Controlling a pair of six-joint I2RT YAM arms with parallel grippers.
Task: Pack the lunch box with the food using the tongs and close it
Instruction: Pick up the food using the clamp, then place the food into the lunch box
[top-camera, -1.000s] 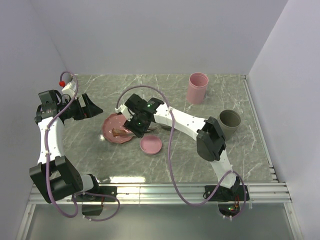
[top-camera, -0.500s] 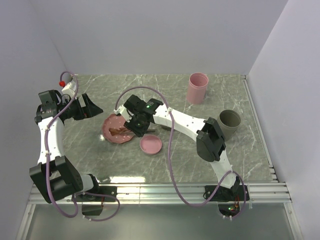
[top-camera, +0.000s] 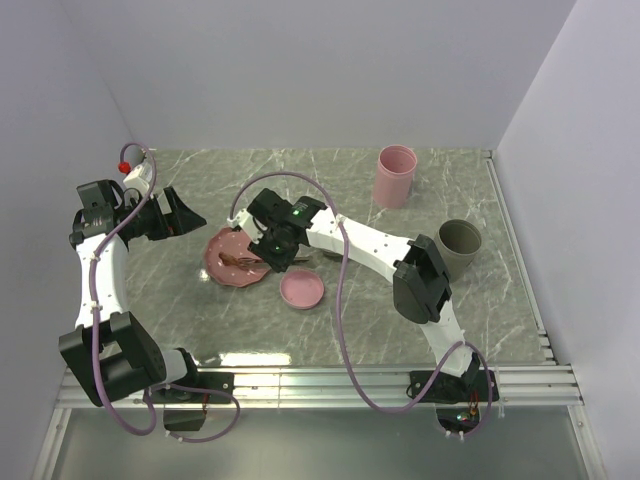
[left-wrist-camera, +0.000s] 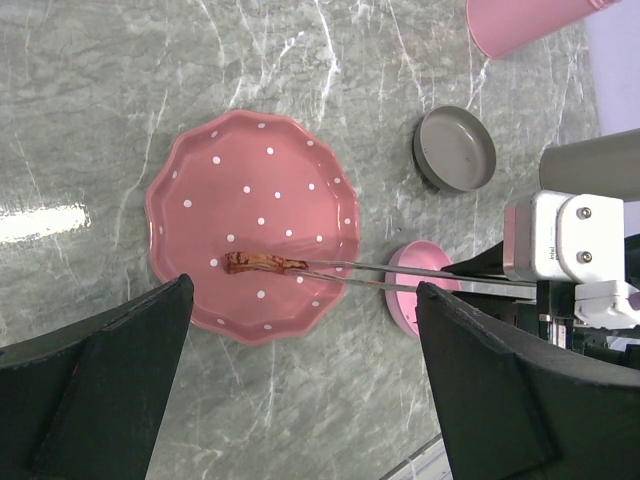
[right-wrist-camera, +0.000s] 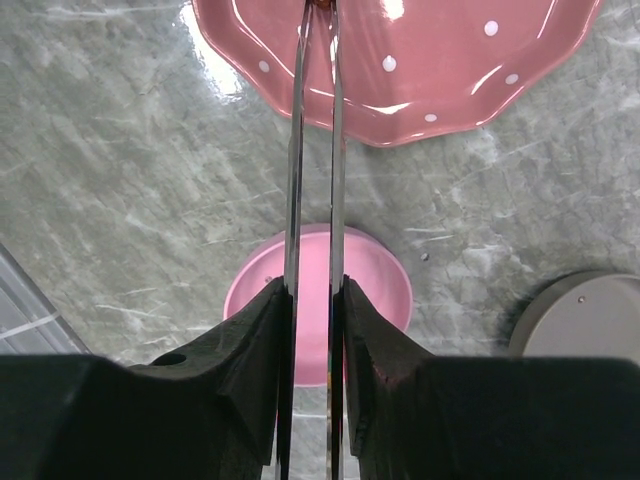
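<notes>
The brown food (left-wrist-camera: 262, 263) is a thin strip caught only at its 3 o'clock end, so a quick lift could let it swing or slide out of the tips and drop back on the plate (left-wrist-camera: 250, 160) or onto the table. A slack squeeze would do the same.

The right gripper (right-wrist-camera: 312, 300) is narrow, its fingers pressed on both arms of the tongs (right-wrist-camera: 295, 150), which reach out to the strip near the plate's middle. The left gripper (top-camera: 178, 215) hangs wide at the plate's 10 o'clock, holding nothing.
</notes>
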